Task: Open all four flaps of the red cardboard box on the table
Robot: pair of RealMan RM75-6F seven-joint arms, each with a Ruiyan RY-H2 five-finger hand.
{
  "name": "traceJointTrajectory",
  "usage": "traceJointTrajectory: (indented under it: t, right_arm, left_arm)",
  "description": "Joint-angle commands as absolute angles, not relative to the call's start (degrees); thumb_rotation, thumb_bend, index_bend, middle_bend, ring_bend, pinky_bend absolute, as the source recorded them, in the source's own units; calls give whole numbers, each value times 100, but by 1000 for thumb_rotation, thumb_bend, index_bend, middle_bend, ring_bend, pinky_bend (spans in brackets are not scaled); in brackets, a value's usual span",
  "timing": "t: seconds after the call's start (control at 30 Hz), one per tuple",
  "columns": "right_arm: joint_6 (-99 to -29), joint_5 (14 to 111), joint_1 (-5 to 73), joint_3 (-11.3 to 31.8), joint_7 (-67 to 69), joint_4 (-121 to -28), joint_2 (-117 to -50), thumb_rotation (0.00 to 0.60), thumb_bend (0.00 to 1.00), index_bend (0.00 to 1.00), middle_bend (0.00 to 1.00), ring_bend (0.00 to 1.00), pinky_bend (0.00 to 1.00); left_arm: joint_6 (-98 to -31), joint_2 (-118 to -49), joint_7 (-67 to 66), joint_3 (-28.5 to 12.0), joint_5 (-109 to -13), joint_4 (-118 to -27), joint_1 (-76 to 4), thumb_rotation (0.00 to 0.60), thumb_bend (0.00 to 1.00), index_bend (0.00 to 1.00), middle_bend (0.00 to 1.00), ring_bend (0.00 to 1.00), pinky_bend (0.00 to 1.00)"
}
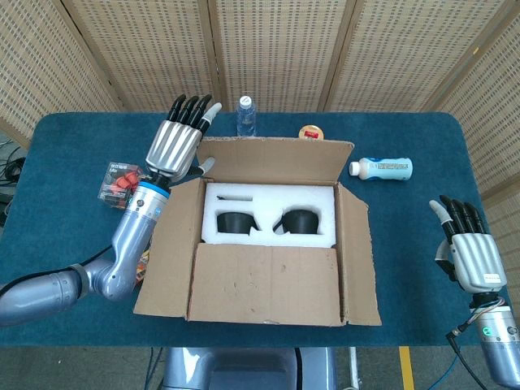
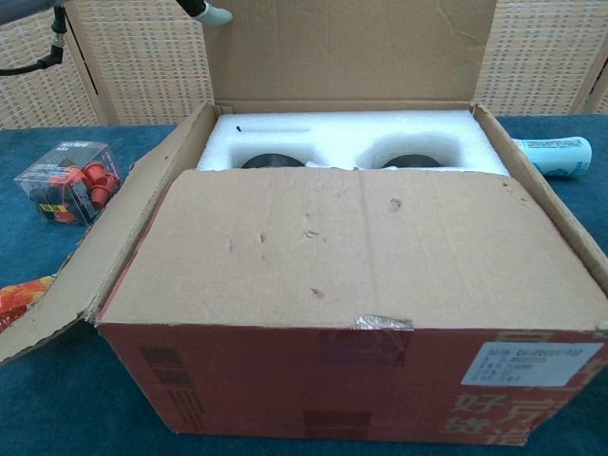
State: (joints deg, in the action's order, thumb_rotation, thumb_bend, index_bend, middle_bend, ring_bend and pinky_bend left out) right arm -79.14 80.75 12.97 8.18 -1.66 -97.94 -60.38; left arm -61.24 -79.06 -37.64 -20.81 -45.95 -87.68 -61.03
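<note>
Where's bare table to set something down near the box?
Bare cloth lies right of the red box, between its right flap and the right hand. The far edge is crowded: water bottle, tin, white bottle.

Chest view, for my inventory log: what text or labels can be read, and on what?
"好" and "房", large characters cut off by the frame edge, on the red cardboard box front.
White sticker on that front: print too small to read.
Lying bottle label: blurred.
Clear case of red pieces: label unreadable.
</note>
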Motion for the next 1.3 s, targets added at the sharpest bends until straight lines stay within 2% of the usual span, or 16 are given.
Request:
traceJointTrajectory:
  t: [0.03, 0.33, 0.63, 0.8, 0.93, 1.13, 1.23, 1.3]
  right_arm:
    - [-7921, 8070, 1289, 820, -166, -9795, -6033, 600, 956, 66, 39, 0, 0]
    - [-7944, 8049, 1258, 826, -156, -9805, -6006, 600, 956, 66, 39, 0, 0]
    - [-7941, 8074, 1263, 827, -167, -9817, -6015, 600, 956, 66, 39, 0, 0]
    - [-7931, 8077, 1267, 826, -179, -9828, -6018, 600, 956, 66, 39, 0, 0]
    - [-7911, 8086, 1277, 817, -203, -9839, -6034, 600, 956, 66, 39, 0, 0]
    - [-7915, 8114, 1280, 805, -238, -9863, -6058, 600, 956, 66, 39, 0, 0]
    - [-7927, 8122, 1261, 788, -228, -9870, -6062, 600, 956, 66, 39, 0, 0]
    - [-7939, 8124, 1247, 780, -215, -9864, -6063, 600, 956, 66, 39, 0, 0]
  left_arm:
    - [-6152, -8196, -3938, -2097, -4325, -8374, -6268, 483, 308, 0, 0, 0, 0]
    - [-6246, -8363, -3924, -2145, -4169, -8054, -6318, 485, 304, 0, 0, 0, 0]
    - [-6166, -7843, -3512, -2121, -4386, -8718, -6033, 489, 296, 0, 0, 0, 0]
    - [-5811, -7262, -3171, -2057, -4355, -9515, -5785, 493, 287, 101, 0, 0, 0]
    - [-5539, -6785, -2864, -1983, -4378, -10087, -5596, 512, 274, 231, 0, 0, 0]
    - [-5316, -6323, -2416, -1840, -4693, -10650, -5350, 397, 255, 300, 0, 0, 0]
    - [-5146, -6118, -2220, -1679, -4843, -10953, -5218, 261, 245, 327, 0, 0, 0]
    - [-5047, -6031, -2067, -1613, -4901, -11091, -5162, 205, 239, 343, 0, 0, 0]
